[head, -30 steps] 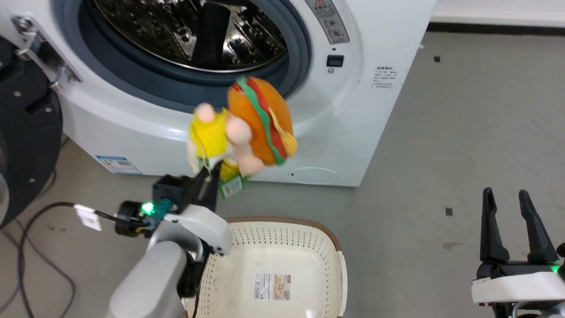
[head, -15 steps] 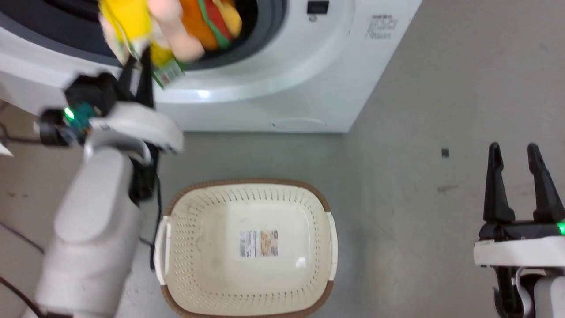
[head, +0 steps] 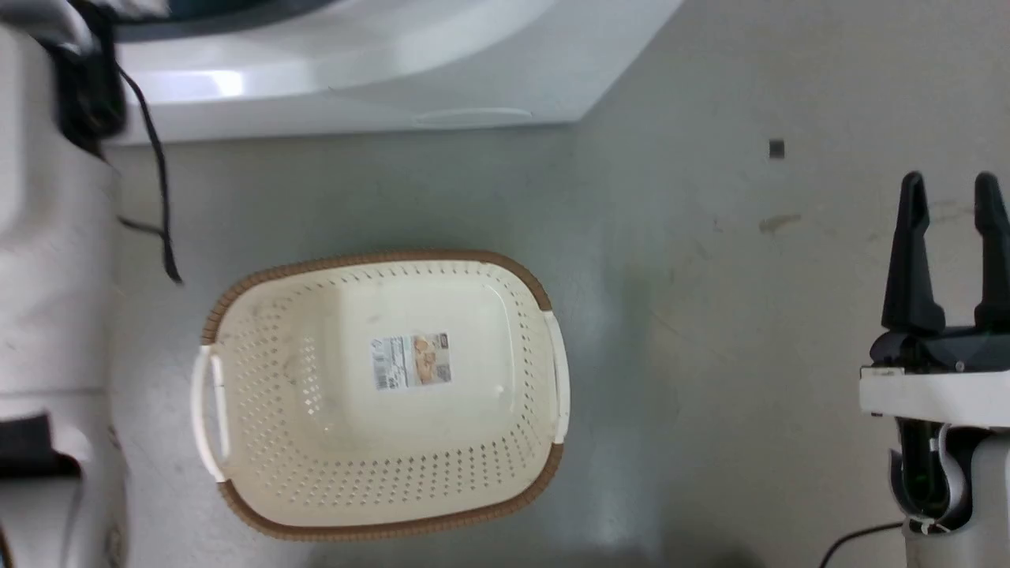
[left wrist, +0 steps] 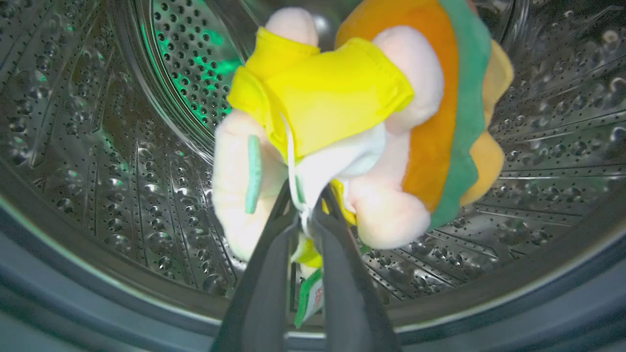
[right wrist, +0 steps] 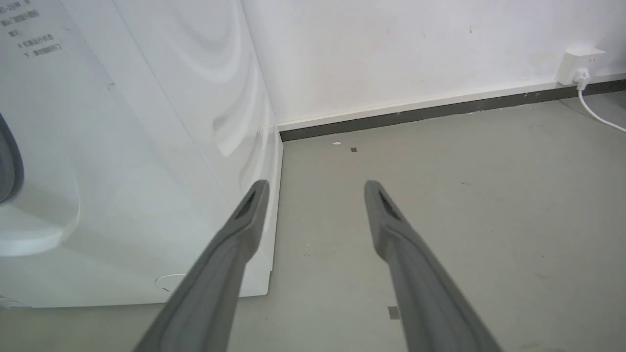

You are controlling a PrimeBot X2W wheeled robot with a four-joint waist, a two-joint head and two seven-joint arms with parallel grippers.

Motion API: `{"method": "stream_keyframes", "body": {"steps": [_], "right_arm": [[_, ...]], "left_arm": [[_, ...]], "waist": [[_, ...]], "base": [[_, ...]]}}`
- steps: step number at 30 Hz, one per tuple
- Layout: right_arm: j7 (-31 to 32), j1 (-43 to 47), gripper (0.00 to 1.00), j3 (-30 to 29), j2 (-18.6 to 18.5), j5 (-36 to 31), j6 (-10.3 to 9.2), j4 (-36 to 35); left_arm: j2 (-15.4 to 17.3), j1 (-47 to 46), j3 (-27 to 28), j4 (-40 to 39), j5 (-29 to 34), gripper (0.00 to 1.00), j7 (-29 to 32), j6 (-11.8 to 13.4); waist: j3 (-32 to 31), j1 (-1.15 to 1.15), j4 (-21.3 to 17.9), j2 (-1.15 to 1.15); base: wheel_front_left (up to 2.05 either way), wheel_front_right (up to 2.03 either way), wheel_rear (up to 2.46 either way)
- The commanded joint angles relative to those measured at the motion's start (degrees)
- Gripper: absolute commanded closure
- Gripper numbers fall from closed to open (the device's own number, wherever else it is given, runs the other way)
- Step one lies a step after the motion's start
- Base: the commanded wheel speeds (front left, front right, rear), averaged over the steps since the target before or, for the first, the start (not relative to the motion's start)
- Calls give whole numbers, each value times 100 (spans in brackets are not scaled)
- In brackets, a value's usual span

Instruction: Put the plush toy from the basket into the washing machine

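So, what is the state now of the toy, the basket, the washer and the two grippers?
washing machine: open at the front.
plush toy: held in the air, in the machine's mouth.
left gripper: shut on the plush toy.
right gripper: open, holding nothing.
basket: upright on the floor, no toy inside.
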Motion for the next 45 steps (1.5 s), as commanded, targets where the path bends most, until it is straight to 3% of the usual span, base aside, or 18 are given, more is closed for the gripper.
{"method": "stream_keyframes", "body": {"steps": [1, 15, 16, 17, 23, 31, 45], "right_arm": [[-25, -127, 0, 14, -1, 30, -4, -62], [-25, -289, 0, 108, -1, 56, -4, -297], [-25, -288, 0, 116, -1, 42, -4, -299], [-25, -287, 0, 117, -1, 31, -4, -298], [-25, -282, 0, 140, -1, 8, -4, -260], [-25, -179, 0, 178, -1, -56, -4, -127], [-25, 339, 0, 252, -1, -334, -4, 136]], "left_arm": [[64, -224, 58, 45, 59, 100, -39, -15], [297, -1403, 335, 904, 306, 100, -39, -72], [283, -1412, 338, 937, 324, 62, -39, -70], [255, -1411, 346, 999, 318, 0, -39, -88], [144, -1228, 382, 1067, 379, 0, -39, -96], [-133, -307, 442, 989, 444, 0, -39, -191], [-856, 2107, 514, -591, 794, 0, -39, -190]], "waist": [[283, -1, -161, 0], [701, -1, -299, 0], [706, -1, -288, 0], [703, -1, -275, 0], [548, -1, -204, 0], [-146, -1, -72, 0], [-1638, -1, 311, 0]], "base": [[0, 0, 0], [0, 0, 0], [0, 0, 0], [0, 0, 0], [0, 0, 0], [0, 0, 0], [0, 0, 0]]}}
